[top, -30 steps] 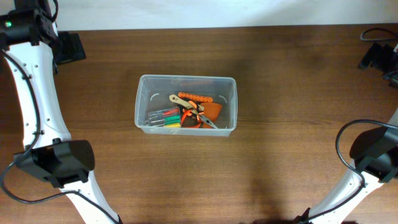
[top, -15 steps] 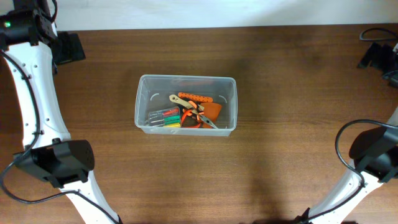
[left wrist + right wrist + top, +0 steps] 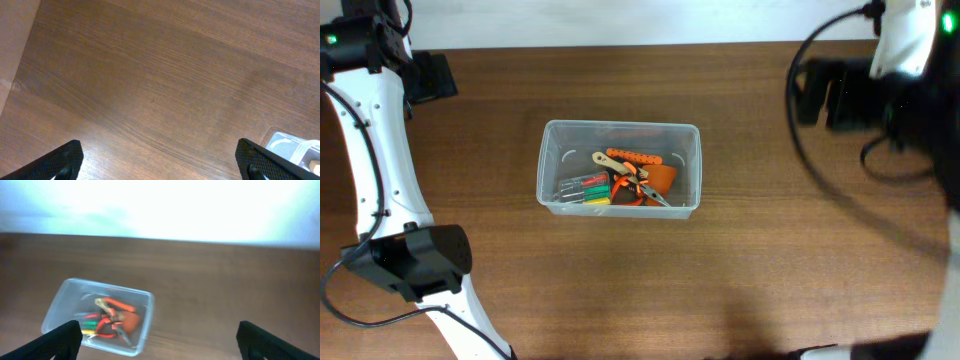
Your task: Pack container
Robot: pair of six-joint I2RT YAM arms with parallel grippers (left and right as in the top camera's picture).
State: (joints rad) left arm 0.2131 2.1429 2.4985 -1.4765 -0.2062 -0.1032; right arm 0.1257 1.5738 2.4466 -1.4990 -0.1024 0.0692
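Right arm [image 3: 910,60] has swung across the far right corner since a second ago and shows blurred; the container [image 3: 618,168] and the left arm [image 3: 380,150] sit as before. Nearest lies plain brown bench [image 3: 770,260]. At mid-bench the container stands upright, with a small screwdriver pack [image 3: 582,188] at its left and orange-handled tools [image 3: 640,180] at its right. Farther back, the left pincer [image 3: 160,162] hangs released over the wood near the far left edge, well apart from the container. The right pincer [image 3: 160,340], likewise spread wide, looks down on the container from the far right.
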